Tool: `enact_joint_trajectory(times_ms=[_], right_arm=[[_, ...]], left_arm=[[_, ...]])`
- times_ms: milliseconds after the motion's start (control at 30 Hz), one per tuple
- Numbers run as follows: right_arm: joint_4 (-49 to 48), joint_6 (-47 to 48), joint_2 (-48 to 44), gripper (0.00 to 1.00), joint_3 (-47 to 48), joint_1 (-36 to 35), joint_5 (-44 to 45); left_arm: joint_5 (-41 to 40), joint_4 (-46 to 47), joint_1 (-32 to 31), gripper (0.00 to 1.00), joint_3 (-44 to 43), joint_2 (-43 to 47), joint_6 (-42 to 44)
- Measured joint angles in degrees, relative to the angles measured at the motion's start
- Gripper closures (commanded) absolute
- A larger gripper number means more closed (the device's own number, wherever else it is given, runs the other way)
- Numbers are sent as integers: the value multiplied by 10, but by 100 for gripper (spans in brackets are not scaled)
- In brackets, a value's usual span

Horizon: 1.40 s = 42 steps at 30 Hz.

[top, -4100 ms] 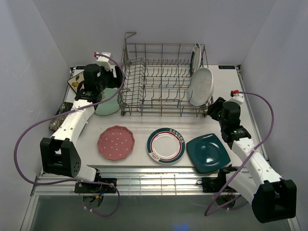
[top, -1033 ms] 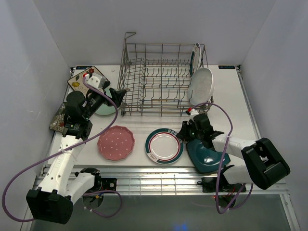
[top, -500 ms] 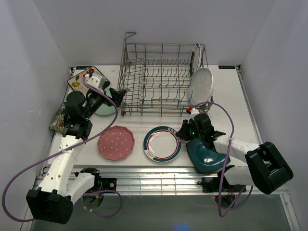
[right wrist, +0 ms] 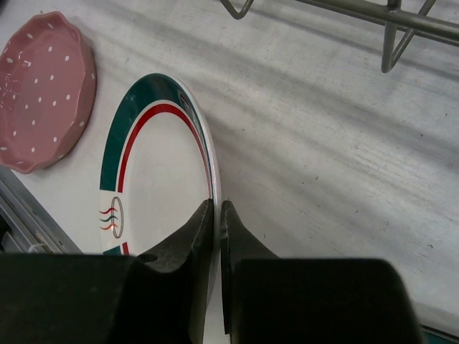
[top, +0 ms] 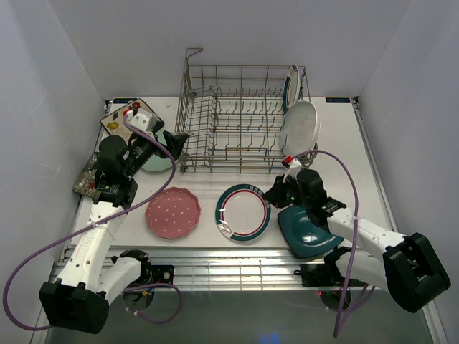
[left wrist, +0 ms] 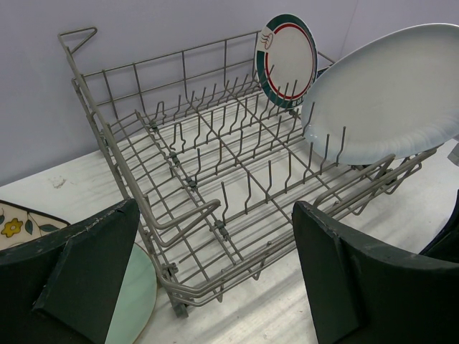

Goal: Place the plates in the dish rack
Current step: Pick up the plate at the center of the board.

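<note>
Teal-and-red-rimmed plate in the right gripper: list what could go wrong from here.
1. The right gripper pinches only the thin rim of the teal-and-red-rimmed plate, so the plate may slip or swing when lifted.
2. The white oval plate and a second rimmed plate already stand at the right end of the dish rack; the carried plate could knock them.

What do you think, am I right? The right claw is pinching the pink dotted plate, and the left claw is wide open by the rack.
Not quite. The right wrist view shows the right claw pinching the teal-and-red rimmed plate, not the pink dotted plate beside it. The left claw is wide open by the rack.
</note>
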<state>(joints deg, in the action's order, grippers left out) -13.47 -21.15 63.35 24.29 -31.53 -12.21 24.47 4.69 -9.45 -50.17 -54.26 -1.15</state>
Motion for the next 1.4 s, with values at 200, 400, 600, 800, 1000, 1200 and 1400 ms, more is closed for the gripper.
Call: enact_joint_trajectory(times_ms=[200, 400, 600, 800, 1000, 1200, 1400], right_arm=[[11, 5, -23, 92, -8, 0, 0], [11, 5, -10, 92, -8, 0, 1], [-27, -11, 54, 92, -9, -1, -2], [-65, -37, 92, 92, -11, -12, 6], [-87, -53, 112, 90, -16, -21, 16], [-109, -61, 120, 89, -24, -27, 21], [-120, -70, 122, 79, -45, -33, 31]], left_arm=[[0, -1, 0, 2, 0, 0, 0], [0, -1, 0, 2, 0, 0, -1], [0, -2, 0, 2, 0, 0, -2], [0, -2, 0, 2, 0, 0, -2], [0, -2, 0, 2, 0, -1, -2], [-1, -4, 0, 2, 0, -3, -2], [0, -4, 0, 2, 0, -3, -2]])
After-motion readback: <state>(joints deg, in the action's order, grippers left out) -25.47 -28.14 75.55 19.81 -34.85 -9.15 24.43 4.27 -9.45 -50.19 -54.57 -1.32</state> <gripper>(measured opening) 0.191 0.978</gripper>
